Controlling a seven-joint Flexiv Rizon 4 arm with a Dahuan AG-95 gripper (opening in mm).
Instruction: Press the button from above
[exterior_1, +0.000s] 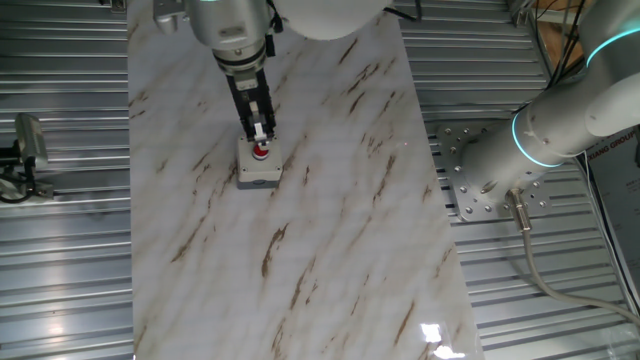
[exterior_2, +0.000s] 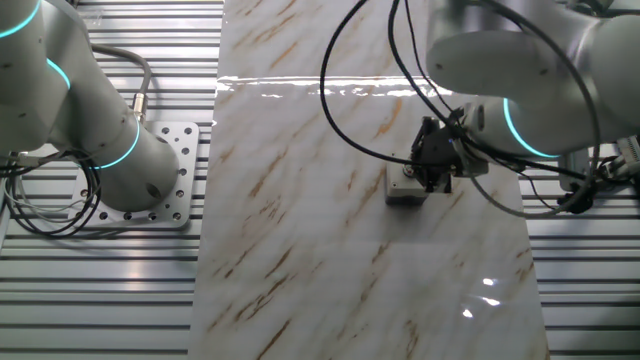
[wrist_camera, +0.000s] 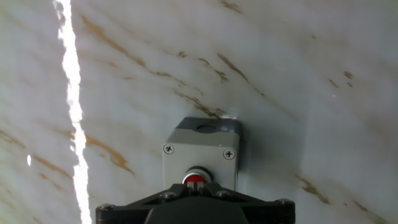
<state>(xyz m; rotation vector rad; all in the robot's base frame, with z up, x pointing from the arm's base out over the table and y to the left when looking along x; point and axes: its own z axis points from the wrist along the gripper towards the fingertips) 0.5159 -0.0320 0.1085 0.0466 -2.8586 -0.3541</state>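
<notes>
The button (exterior_1: 261, 152) is small, round and red, set in the top of a light-grey square box (exterior_1: 257, 174) on the marble table. In the hand view the box (wrist_camera: 200, 149) sits at the bottom centre, and the button (wrist_camera: 194, 178) is half hidden behind the fingertips. My gripper (exterior_1: 261, 134) points down at a slight tilt, directly over the button. Its two fingertips are pressed together, with no gap, at the button's top (wrist_camera: 194, 184). I cannot tell whether they are pressing it. In the other fixed view the gripper (exterior_2: 432, 172) covers the button, and only the box (exterior_2: 403, 190) shows.
The marble tabletop (exterior_1: 330, 220) runs lengthwise between ribbed metal surfaces. A second robot arm (exterior_1: 545, 130) on a bolted base plate stands beside the table. Black cables (exterior_2: 360, 90) loop over the table near my arm.
</notes>
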